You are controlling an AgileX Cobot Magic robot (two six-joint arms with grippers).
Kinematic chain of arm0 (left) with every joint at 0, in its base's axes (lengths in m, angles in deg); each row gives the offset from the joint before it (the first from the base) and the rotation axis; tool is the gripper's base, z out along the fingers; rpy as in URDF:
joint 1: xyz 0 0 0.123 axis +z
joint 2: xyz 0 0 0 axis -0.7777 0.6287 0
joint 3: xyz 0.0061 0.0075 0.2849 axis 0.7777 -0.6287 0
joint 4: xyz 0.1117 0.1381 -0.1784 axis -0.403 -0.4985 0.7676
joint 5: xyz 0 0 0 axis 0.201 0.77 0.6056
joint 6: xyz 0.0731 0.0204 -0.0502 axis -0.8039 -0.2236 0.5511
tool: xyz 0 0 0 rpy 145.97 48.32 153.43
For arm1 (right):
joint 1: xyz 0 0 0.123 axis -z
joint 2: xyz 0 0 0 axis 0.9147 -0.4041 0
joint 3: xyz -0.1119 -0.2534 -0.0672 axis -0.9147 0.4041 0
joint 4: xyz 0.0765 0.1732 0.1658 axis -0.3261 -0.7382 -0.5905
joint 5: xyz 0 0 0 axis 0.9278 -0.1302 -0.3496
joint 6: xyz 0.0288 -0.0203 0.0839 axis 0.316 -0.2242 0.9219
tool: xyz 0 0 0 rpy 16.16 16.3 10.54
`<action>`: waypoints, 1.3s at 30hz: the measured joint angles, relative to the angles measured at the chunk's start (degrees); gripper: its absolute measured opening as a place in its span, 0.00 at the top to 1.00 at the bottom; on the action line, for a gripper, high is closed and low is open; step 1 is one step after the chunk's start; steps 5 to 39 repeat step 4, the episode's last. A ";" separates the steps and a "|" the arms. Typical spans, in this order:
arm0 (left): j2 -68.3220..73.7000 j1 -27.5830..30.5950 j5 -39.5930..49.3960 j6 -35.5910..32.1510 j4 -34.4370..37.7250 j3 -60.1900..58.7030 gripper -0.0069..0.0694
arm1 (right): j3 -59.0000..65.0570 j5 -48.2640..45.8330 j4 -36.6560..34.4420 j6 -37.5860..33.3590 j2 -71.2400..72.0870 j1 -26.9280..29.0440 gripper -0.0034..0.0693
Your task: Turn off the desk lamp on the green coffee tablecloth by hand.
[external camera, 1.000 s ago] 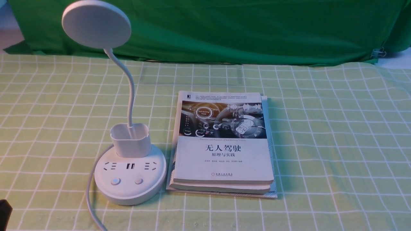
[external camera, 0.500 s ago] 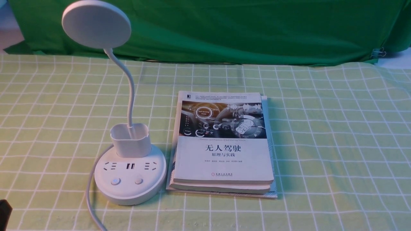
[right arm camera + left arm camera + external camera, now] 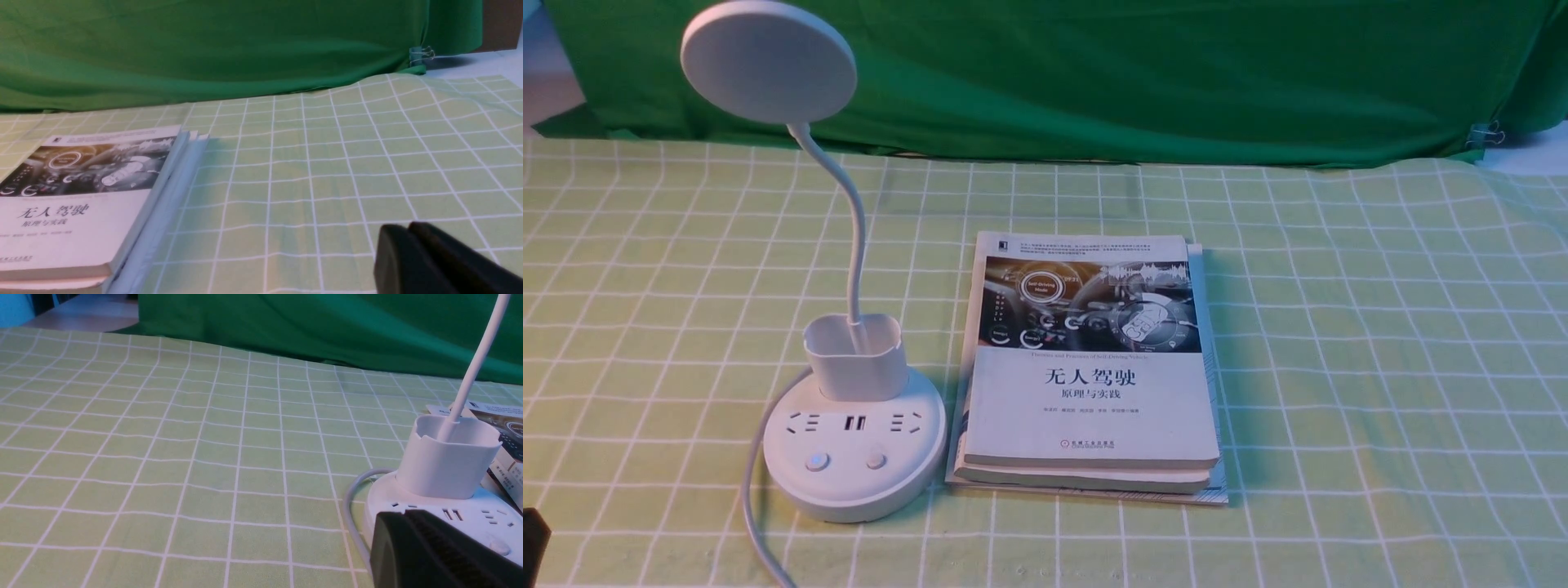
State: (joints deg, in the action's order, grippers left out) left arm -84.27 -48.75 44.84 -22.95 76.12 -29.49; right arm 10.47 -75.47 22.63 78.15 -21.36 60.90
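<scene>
Front view. Item one: white desk lamp [image 3: 854, 425] with round flat disc head, thin curved neck, small cup holder and round socketed base carrying two buttons; stands upright on the left part of the tabletop, its white cord trailing off the near edge. Item two: light yellow-green tablecloth with white grid lines [image 3: 1339, 343], covering the tabletop. Item three: stack of white-covered paperback books [image 3: 1090, 400], flat, just beside the lamp base on its right. Item four: plain dark green backdrop cloth [image 3: 1135, 73], along the far edge. Of my left claw [image 3: 533, 543] only a black corner shows at the lower left, apart from the lamp.

Left wrist view. My left claw [image 3: 429, 551] is a black mass before the lamp base [image 3: 461, 510]; its jaws are together, but I cannot tell whether it touches the base.

Right wrist view. My right claw [image 3: 412, 253] appears with its black jaws pressed together, gripping nothing, over bare cloth [image 3: 327, 163], well apart from the books [image 3: 81, 196].
</scene>
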 joint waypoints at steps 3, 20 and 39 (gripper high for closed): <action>0.00 0.00 0.00 0.00 0.00 0.00 0.91 | 0.00 0.00 0.00 0.00 0.00 0.00 0.91; 0.00 0.00 0.00 0.00 0.00 0.00 0.91 | 0.00 0.00 0.00 0.00 0.00 0.00 0.91; 0.00 0.00 0.00 0.00 0.00 0.00 0.91 | 0.00 0.00 0.00 0.00 0.00 0.00 0.91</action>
